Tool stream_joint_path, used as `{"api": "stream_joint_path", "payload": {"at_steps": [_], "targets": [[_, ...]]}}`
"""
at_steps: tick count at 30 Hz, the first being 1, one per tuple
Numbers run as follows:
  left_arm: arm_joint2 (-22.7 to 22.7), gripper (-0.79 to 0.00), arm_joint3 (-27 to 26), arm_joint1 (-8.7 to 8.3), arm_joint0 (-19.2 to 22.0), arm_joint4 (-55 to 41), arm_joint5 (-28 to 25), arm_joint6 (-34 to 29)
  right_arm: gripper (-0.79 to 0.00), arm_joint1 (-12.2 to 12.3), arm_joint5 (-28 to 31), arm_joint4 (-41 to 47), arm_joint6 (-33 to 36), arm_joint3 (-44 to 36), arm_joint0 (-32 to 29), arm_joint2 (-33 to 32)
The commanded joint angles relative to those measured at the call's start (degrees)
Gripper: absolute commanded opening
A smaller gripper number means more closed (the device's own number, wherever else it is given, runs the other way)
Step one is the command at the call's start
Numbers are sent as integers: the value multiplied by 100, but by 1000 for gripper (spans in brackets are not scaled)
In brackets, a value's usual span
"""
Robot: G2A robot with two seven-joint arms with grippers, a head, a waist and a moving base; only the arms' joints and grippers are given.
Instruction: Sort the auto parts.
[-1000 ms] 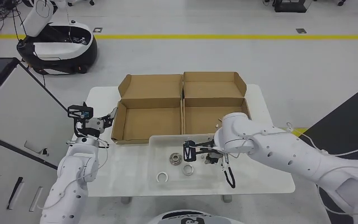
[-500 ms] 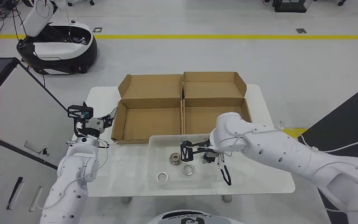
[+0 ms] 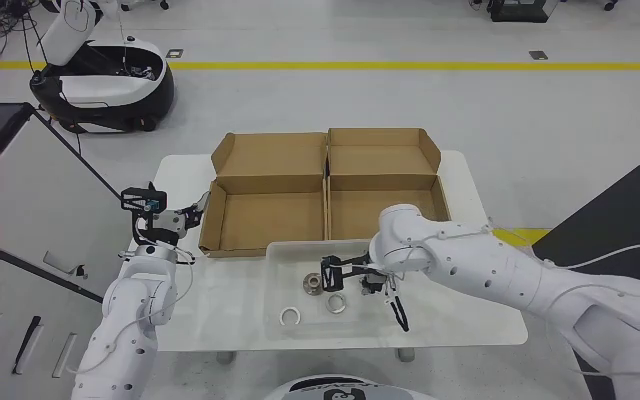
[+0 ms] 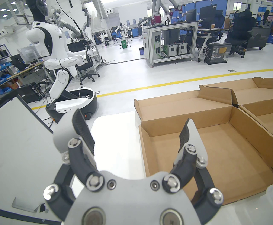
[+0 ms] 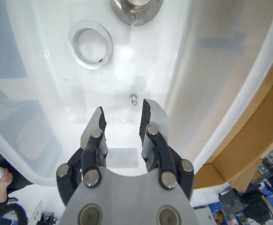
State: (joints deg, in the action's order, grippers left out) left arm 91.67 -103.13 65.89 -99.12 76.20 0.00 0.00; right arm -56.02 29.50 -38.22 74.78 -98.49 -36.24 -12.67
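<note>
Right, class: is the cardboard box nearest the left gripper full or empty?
Empty. The cardboard box shows only bare brown floor and walls; the left gripper hangs open beside it.

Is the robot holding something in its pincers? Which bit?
Nothing. The right pincer is open near a small bolt in the white tray; the left pincer is open and empty.

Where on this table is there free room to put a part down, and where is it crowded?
Free: the floors of the left box and right box, and the table strip bordered by the left box and the tray. Crowded: inside the tray, where flanged part, ring, bolt and the open right gripper sit close.
</note>
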Motion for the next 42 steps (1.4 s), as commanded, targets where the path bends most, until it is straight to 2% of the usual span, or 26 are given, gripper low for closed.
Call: {"api": "stream_joint_path", "payload": {"at_steps": [1, 42], "targets": [[0, 0, 0, 0, 0, 0, 0, 0, -397, -14, -7, -22, 7, 26, 13, 38], [0, 0, 0, 0, 0, 0, 0, 0, -419, -238, 30, -250, -30, 402, -84, 62]]}}
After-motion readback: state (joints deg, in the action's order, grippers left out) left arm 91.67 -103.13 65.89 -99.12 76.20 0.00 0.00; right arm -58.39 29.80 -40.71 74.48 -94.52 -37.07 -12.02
